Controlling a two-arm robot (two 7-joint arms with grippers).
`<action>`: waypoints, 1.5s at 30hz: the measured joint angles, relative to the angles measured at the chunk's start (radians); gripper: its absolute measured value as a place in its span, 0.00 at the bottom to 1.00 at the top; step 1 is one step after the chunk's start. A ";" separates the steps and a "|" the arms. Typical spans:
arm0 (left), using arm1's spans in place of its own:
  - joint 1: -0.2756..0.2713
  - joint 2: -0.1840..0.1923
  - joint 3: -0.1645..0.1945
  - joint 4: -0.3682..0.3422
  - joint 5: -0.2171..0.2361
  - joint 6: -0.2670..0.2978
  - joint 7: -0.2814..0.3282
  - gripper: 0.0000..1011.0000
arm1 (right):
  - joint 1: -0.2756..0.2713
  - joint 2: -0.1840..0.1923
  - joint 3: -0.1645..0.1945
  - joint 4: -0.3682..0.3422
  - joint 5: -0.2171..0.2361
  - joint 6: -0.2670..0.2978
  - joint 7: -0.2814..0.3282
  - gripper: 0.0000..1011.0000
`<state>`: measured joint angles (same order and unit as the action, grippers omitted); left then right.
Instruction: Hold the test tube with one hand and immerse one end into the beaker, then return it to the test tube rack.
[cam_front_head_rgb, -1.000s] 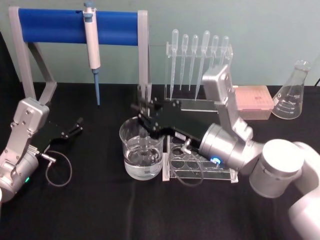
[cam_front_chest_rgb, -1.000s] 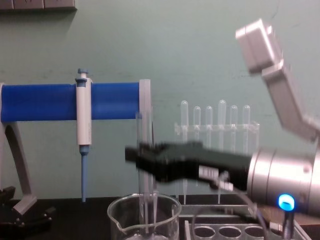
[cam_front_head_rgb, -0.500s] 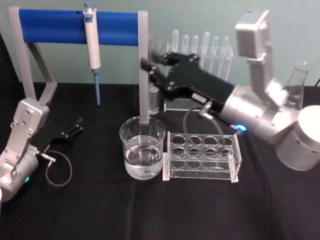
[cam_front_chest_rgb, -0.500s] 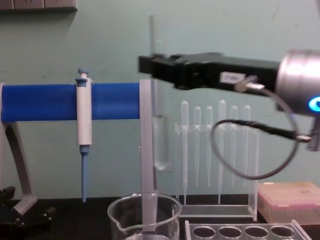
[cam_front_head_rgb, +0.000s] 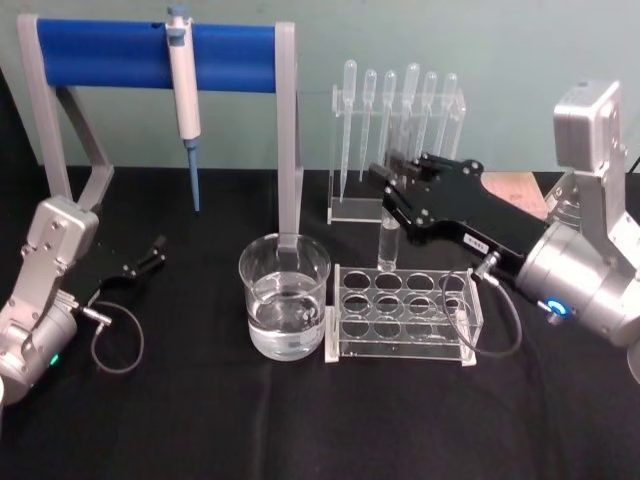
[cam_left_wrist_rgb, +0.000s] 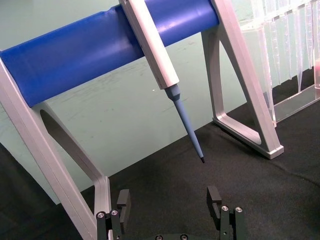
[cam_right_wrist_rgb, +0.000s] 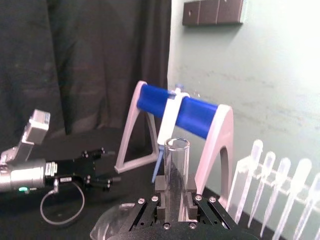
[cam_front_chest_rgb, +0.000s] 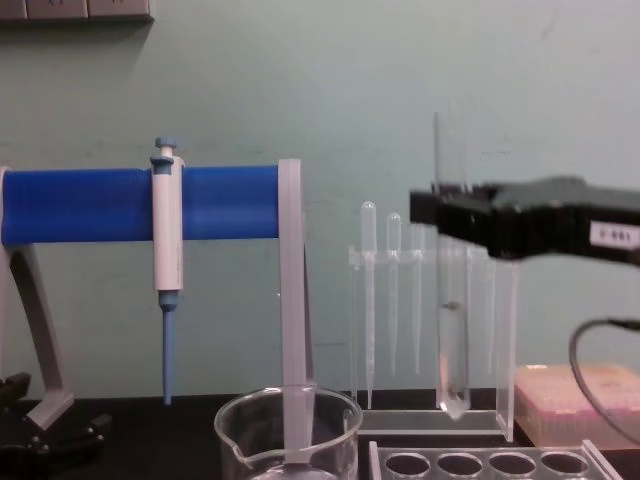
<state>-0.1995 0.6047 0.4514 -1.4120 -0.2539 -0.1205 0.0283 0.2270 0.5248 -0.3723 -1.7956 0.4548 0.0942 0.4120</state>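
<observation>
My right gripper (cam_front_head_rgb: 392, 185) is shut on the test tube (cam_front_head_rgb: 388, 245), a clear glass tube held upright by its upper part. In the chest view the test tube (cam_front_chest_rgb: 452, 330) hangs with its round end just above the back row of the clear rack (cam_front_chest_rgb: 480, 463); the right gripper (cam_front_chest_rgb: 450, 215) grips it from the right. In the right wrist view the open top of the test tube (cam_right_wrist_rgb: 176, 165) stands between the fingers (cam_right_wrist_rgb: 159, 187). The beaker (cam_front_head_rgb: 285, 295), part full of water, stands left of the rack (cam_front_head_rgb: 405, 312). My left gripper (cam_front_head_rgb: 150, 255) rests open at the far left.
A blue-barred stand (cam_front_head_rgb: 150, 55) holds a micropipette (cam_front_head_rgb: 183, 75) behind the beaker; one stand leg (cam_front_head_rgb: 288, 140) rises just behind it. A pipette holder (cam_front_head_rgb: 400, 120) stands at the back, a conical flask (cam_front_head_rgb: 560, 205) and a pink box (cam_front_head_rgb: 520, 190) at the right.
The right gripper lifted the test tube out of the beaker, swung it right and lowered it over the rack. The left arm has not moved.
</observation>
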 joint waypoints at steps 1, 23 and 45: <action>0.000 0.000 0.000 0.000 0.000 0.000 0.000 0.99 | -0.005 0.001 0.001 0.001 0.000 -0.001 -0.001 0.22; 0.000 0.000 0.000 0.000 0.000 0.000 0.000 0.99 | -0.046 -0.025 -0.010 0.054 -0.046 -0.022 -0.004 0.22; 0.000 0.000 0.000 0.000 0.000 0.000 0.000 0.99 | -0.041 -0.057 -0.021 0.134 -0.073 -0.030 0.011 0.22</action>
<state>-0.1996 0.6047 0.4514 -1.4120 -0.2539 -0.1205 0.0283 0.1863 0.4677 -0.3938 -1.6619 0.3821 0.0644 0.4230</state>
